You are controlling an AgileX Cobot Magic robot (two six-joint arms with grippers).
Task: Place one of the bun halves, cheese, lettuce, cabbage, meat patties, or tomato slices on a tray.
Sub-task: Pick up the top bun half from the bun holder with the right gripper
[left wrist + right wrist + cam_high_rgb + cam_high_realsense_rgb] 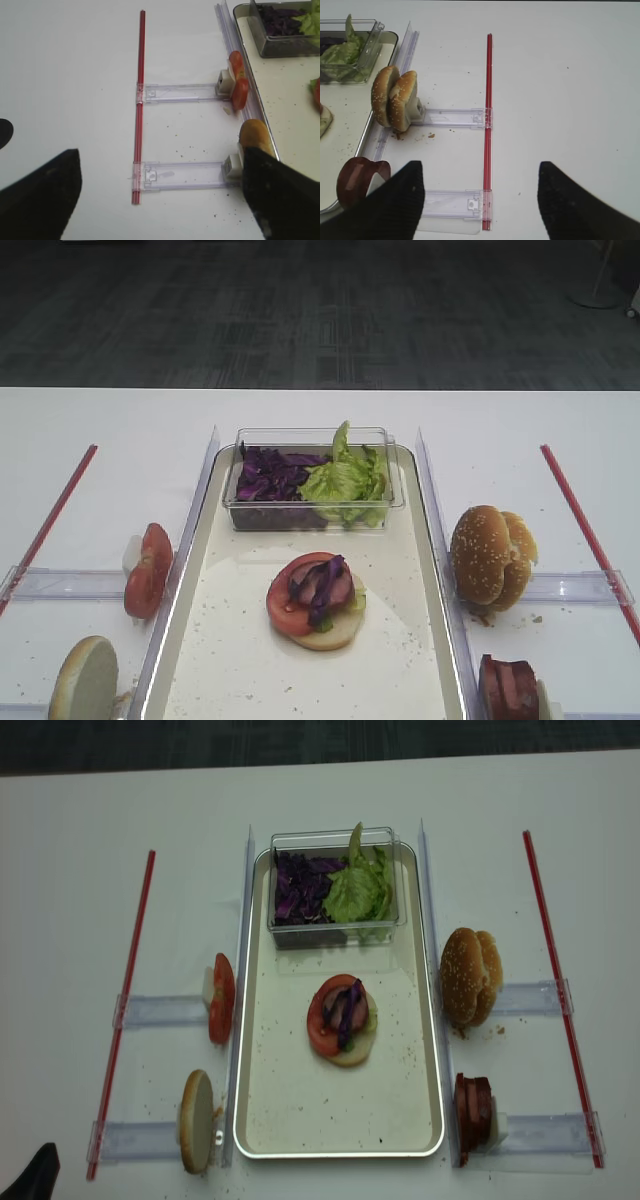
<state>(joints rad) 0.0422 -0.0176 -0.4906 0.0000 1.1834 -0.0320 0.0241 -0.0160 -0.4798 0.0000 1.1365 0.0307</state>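
One tray (432, 1050), one clear tub (335, 932), two sesame bun tops (465, 976) (standing together), two pale bun halves (196, 1120), two red rods (122, 1010), four clear rails (160, 1011).

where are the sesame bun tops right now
Standing on edge just right of the tray in the high view, the sesame bun tops sit beyond the meat patties.

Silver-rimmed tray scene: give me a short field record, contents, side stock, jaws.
tray: silver-rimmed cream tray, crumbs on floor
on_tray: pale bun base topped with red tomato slice and purple cabbage; clear plastic tub of cabbage and green lettuce
right_of_tray: sesame bun tops; dark meat patties
left_of_tray: tomato slices; pale bun half
right_jaws: open, empty
left_jaws: open, empty
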